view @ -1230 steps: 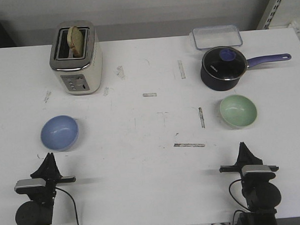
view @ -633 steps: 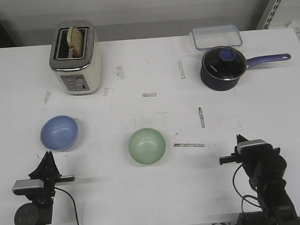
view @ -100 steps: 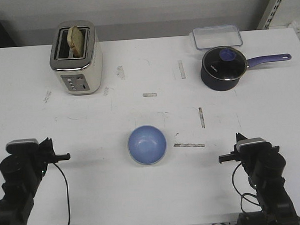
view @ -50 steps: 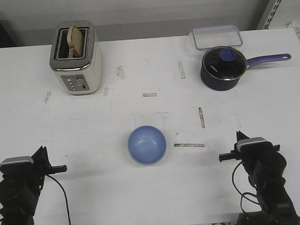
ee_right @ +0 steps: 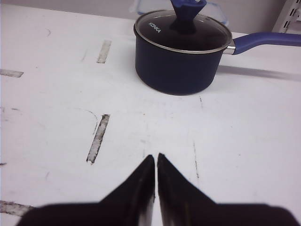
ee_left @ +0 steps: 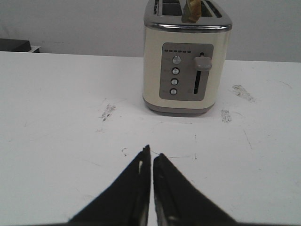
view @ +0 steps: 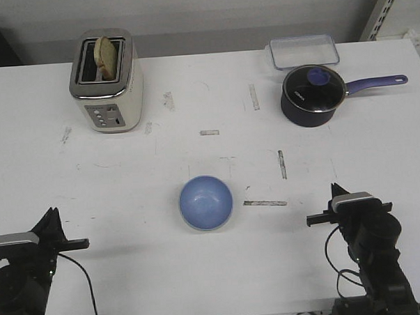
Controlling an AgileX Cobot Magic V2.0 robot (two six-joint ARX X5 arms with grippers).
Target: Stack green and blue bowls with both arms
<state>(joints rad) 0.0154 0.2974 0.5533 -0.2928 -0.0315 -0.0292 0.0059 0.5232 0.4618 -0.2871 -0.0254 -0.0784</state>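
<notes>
The blue bowl sits at the table's middle front. It rests in the green bowl, of which only a thin pale rim shows under its near edge. My left gripper is shut and empty at the front left, well left of the bowls; in the left wrist view its tips point at the toaster. My right gripper is shut and empty at the front right; in the right wrist view its tips point at the saucepan. Neither wrist view shows the bowls.
A cream toaster with toast stands at the back left, also in the left wrist view. A dark saucepan with a purple-blue handle is back right, also in the right wrist view, a clear box behind it.
The green bowl went from the right to the middle, then the blue bowl from the left onto it. In the last second my left arm drew back toward the front left; the right arm stayed.
</notes>
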